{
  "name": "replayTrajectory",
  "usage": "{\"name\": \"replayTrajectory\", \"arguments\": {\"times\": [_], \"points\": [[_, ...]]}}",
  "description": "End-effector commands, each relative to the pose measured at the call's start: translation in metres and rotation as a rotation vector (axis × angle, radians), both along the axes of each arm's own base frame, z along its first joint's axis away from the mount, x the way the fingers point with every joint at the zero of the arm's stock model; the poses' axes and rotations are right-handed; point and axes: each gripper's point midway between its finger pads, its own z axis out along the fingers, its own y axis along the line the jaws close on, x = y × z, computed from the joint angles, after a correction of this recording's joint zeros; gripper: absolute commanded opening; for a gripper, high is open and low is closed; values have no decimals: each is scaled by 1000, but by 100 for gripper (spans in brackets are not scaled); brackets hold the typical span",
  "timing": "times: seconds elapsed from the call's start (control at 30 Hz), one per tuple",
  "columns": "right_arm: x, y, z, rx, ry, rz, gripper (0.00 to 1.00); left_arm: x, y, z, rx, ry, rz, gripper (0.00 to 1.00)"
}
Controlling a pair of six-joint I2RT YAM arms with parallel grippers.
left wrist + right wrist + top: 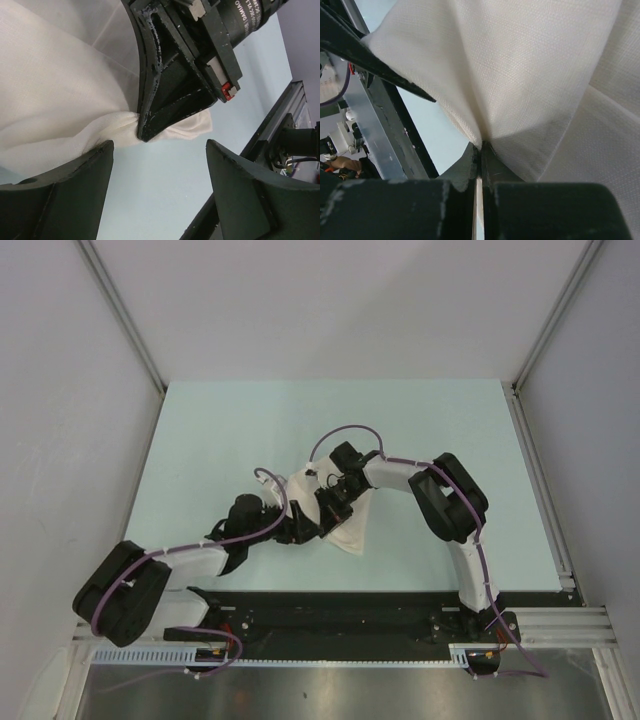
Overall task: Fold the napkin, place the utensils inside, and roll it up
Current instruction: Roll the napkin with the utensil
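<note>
Up close the right pincer (481, 150) clamps the napkin (530, 75), unclear from overhead

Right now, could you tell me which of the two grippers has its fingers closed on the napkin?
The right gripper: its fingers pinch a bunch of the napkin, while the left gripper holds its fingers wide apart.
</note>
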Motion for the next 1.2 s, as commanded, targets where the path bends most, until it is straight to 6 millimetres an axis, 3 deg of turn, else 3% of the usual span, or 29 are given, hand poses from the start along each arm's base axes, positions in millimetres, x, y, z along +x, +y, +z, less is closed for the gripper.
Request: {"name": "replayTrajectory", "arguments": {"times": [0.0,0.2,0.3,0.63,0.8,0.87,1.0,1.03,1.17], "points": [[-5,-15,-27,-109,26,-17,0,19,-7,12,3,-80,7,79],[-5,-14,-22,-83,36,-25,0,28,0,3,45,-96,54,79],[-6,-14,-17,-59,36,-27,6,33,6,-3,66,-90,90,79],[-15,-20,15,20,-1,-47,47,38,12,-24,42,-4,123,78],[-19,-33,21,3,-78,-69,51,39,16,-29,19,22,134,78],[-25,-40,12,-18,-92,-95,53,39,18,-31,28,26,136,78],[-27,-49,5,-71,-244,-137,55,38,21,-35,41,43,141,77],[-20,-44,17,-37,-313,-154,56,38,21,-35,41,47,140,77],[-20,-50,14,-85,-460,-189,58,37,21,-38,39,59,136,77]]}}
